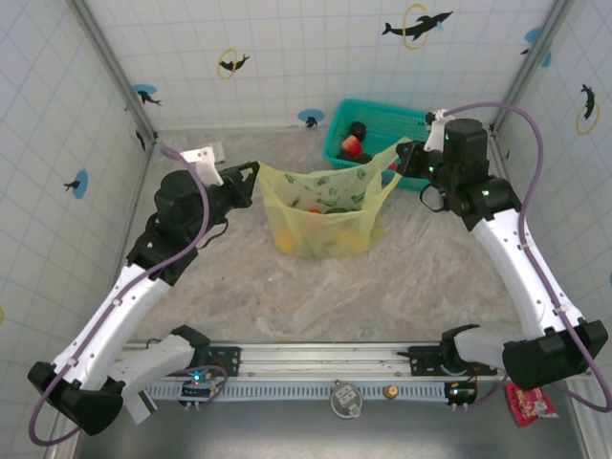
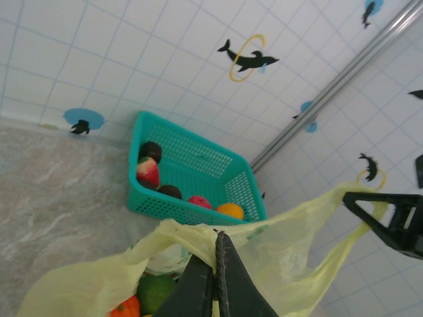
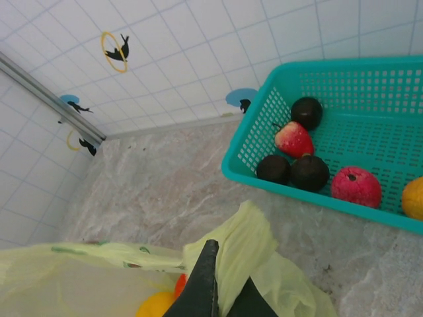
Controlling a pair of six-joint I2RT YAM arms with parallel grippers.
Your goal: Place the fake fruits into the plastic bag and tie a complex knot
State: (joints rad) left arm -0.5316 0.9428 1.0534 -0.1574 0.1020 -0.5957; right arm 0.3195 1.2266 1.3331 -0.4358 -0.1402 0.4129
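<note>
At tabletop (image 1: 411, 277) centre, the plastic bag (image 1: 325, 225) sags, holding some fake fruits (image 2: 153, 290); others lie in the basket (image 3: 297, 197) at one o'clock. Left fingers (image 2: 195, 290) and right fingers (image 3: 201, 284) each pinch a handle; tension should be even before crossing.

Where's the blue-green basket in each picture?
Top external: the teal basket sits near the top, right of the middle, behind the plastic bag.
Left wrist: in the middle of the picture, on the table beyond the bag's edge.
Right wrist: upper right, running off the right edge.
Shared landmark: the blue wall sticker with a dark animal on it, just left of the basket in all three.
</note>
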